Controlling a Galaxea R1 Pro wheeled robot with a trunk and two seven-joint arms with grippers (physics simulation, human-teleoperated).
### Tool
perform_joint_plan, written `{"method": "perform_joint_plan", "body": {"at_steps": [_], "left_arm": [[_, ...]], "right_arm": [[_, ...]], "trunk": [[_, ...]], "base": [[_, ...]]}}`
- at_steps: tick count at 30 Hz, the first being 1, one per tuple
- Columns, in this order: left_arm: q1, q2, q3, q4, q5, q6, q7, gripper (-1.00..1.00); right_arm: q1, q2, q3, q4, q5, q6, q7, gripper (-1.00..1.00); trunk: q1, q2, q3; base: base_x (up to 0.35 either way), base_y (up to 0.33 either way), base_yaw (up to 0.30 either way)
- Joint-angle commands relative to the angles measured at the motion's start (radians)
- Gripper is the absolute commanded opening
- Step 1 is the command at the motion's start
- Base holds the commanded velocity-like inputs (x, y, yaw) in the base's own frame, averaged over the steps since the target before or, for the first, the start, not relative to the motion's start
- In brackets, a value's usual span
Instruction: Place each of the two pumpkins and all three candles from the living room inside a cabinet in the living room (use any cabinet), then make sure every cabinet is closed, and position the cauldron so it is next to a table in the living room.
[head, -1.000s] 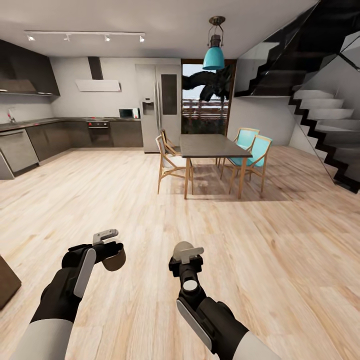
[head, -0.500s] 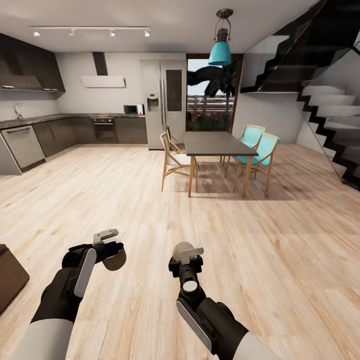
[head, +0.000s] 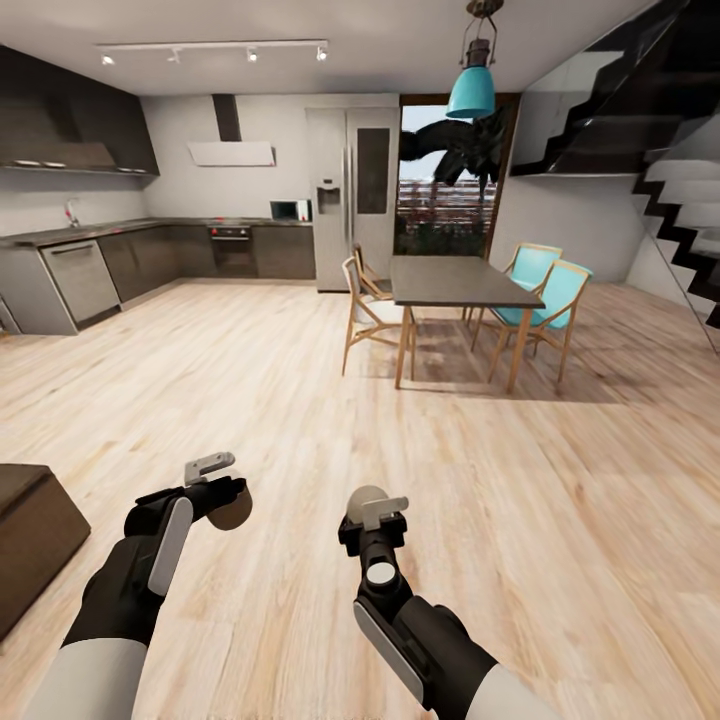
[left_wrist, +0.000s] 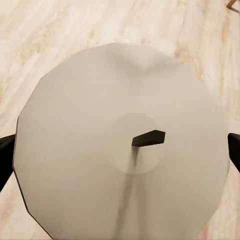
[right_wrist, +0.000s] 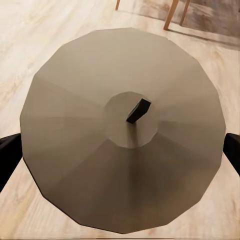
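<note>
Candles, two stubby grey-brown wax cylinders with pale flat tops: I hold one (left_wrist: 120, 145) clenched in my left gripper (head: 222, 490), one (right_wrist: 122, 130) in my right gripper (head: 372, 510), above the light wood floor (head: 550, 500). They look rigid, light, best gripped across the sides.

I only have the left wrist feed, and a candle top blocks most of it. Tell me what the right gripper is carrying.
Observer: The right gripper is shut on a candle too.
Operator: Report what's ahead.
Observer: A dining table with chairs stands ahead, across the wood floor.
Operator: Name anything on the left.
Observer: A low dark-brown unit shows at the head view's left edge.
</note>
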Motion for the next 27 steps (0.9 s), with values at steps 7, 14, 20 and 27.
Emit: {"method": "perform_joint_plan", "body": {"at_steps": [7, 14, 20, 27], "left_arm": [[0.0, 0.0, 0.0, 0.001, -0.003, 0.0, -0.001, -1.0], [0.0, 0.0, 0.0, 0.001, -0.003, -0.001, -0.001, -1.0], [0.0, 0.0, 0.0, 0.001, -0.003, -0.001, -0.001, -1.0], [0.001, 0.006, -0.001, 0.053, -0.004, -0.021, -0.005, -1.0]], "right_arm": [[0.0, 0.0, -0.001, 0.01, 0.003, 0.0, 0.001, -1.0], [0.0, 0.0, -0.001, 0.011, 0.002, 0.0, 0.001, -1.0], [0.0, 0.0, -0.001, 0.017, 0.002, 0.0, 0.001, -1.0], [-0.001, 0.0, -0.005, 0.075, 0.003, -0.063, 0.002, -1.0]], "trunk": [[0.0, 0.0, -0.01], [0.0, 0.0, -0.021], [0.0, 0.0, -0.03], [0.0, 0.0, -0.04]], "base": [[0.0, 0.0, 0.162], [0.0, 0.0, 0.162], [0.0, 0.0, 0.162], [0.0, 0.0, 0.162]]}}
